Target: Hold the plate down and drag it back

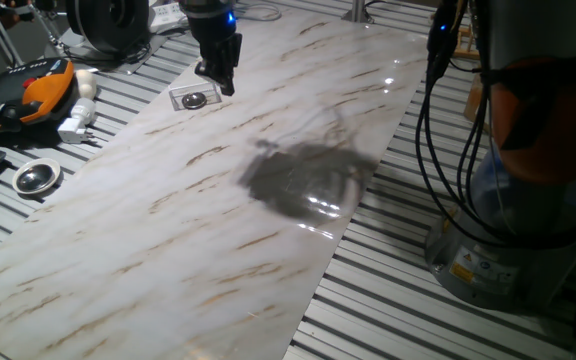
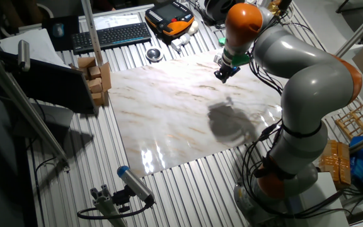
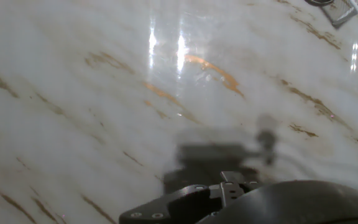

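The plate [image 1: 196,99] is a small shiny silver disc lying on a clear flat rectangular piece [image 1: 179,98] at the far left edge of the marble board [image 1: 268,180]. My gripper [image 1: 224,86] hangs just right of the plate, well above the board, and its dark fingers look shut with nothing between them. From the other fixed view the gripper [image 2: 222,75] is at the board's far edge and the plate does not show. In the hand view only a sliver of the plate [image 3: 319,2] and the clear piece [image 3: 340,11] appear at the top right corner.
A larger round metal dish [image 1: 36,177] sits on the slatted table left of the board, also seen as the dish [image 2: 154,55]. An orange-black pendant [image 1: 28,95] and a white plug [image 1: 76,125] lie nearby. Wooden blocks [image 2: 94,75] stand left of the board. Cables [image 1: 438,120] hang at the right.
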Action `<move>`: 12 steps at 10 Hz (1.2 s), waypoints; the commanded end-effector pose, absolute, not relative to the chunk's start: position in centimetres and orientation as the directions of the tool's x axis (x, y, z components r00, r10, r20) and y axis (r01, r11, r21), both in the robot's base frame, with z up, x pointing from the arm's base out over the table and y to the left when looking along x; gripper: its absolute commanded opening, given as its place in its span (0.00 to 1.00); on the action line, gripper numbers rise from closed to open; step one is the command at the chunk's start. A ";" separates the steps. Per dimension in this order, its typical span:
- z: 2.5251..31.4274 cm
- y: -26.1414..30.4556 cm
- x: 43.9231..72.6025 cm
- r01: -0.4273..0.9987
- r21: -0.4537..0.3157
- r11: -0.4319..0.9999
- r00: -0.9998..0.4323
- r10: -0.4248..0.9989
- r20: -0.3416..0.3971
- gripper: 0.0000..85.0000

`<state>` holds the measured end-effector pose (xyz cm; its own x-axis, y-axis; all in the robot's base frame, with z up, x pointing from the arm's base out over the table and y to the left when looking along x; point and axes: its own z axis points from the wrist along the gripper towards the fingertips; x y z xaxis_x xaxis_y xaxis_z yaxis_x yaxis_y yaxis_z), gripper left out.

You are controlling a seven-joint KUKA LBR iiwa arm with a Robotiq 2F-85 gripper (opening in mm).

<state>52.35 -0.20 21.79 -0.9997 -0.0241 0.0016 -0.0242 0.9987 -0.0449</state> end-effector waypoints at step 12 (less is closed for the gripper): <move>19.1 -1.5 54.6 0.197 -0.041 0.979 -0.979 0.195 -0.051 0.00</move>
<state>54.61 -1.50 19.06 -0.9795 0.1947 -0.0510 0.1968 0.9796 -0.0410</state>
